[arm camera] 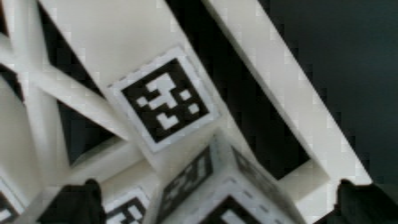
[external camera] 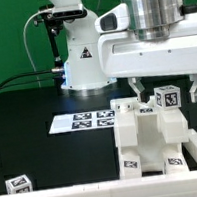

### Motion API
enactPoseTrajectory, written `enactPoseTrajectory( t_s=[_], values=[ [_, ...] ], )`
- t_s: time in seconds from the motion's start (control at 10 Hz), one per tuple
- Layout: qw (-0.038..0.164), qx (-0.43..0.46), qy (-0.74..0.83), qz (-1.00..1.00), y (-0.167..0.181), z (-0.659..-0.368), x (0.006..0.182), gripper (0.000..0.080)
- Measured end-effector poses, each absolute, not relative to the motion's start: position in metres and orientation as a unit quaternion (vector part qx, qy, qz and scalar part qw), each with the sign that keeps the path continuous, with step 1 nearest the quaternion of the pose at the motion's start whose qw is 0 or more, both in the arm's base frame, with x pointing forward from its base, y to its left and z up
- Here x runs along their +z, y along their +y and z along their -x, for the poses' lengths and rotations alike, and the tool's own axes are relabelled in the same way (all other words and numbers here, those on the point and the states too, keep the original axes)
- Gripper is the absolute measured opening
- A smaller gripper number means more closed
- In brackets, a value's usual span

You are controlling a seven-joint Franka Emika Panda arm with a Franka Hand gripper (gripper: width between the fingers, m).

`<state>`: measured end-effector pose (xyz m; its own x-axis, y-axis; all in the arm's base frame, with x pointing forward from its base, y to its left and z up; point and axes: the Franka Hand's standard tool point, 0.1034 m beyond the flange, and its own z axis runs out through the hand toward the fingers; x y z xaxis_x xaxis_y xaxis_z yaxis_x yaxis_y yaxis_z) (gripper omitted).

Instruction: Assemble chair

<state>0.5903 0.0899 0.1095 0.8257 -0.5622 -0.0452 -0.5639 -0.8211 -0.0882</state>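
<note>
Black tabletop runs under everything I can see. Nearest on it, well off to the exterior view's left of the chair, lies one loose block with a square tag, not yet fitted to anything. Next comes the chair itself, standing near the front edge of the tabletop: several chunky white pieces already joined into one blocky body, with tags on its faces. Right above the chair hangs my claw, spread wide. In the wrist view my two dark fingertips stand far apart, one at either side, with the chair's cross-braced panel and its tags filling the space below them. I have hold of nothing, as far as I can make out. A small tagged post rises from the top of the chair between my fingertips; whether it is fully seated I cannot tell. Beyond the chair, flat on the tabletop, lies the marker board. Farther back stands my own base, and behind that a green backdrop. I judge the job well along, since most of the body stands together. The loose block at least has yet to be fetched and joined, and I cannot see whether other pieces wait out of view.
</note>
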Motion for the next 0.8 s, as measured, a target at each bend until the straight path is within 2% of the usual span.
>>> enactPoseTrajectory(
  t_s=[0.2, 0.4, 0.5, 0.6, 0.7, 0.8],
  values=[
    [0.037, -0.008, 0.135, 0.99, 0.091, -0.5917, 0.1106, 0.0649],
    [0.036, -0.015, 0.145, 0.989, 0.0901, -0.5927, 0.1095, 0.0649],
    [0.036, -0.015, 0.144, 0.989, 0.0897, -0.5928, 0.1095, 0.0553],
    [0.037, -0.014, 0.167, 0.985, 0.0898, -0.5927, 0.1092, 0.0553],
    [0.037, -0.013, 0.223, 0.974, 0.0914, -0.5929, 0.1095, 0.037],
    [0.038, -0.011, 0.282, 0.959, 0.0951, -0.5935, 0.1104, 0.0262]
  ],
)
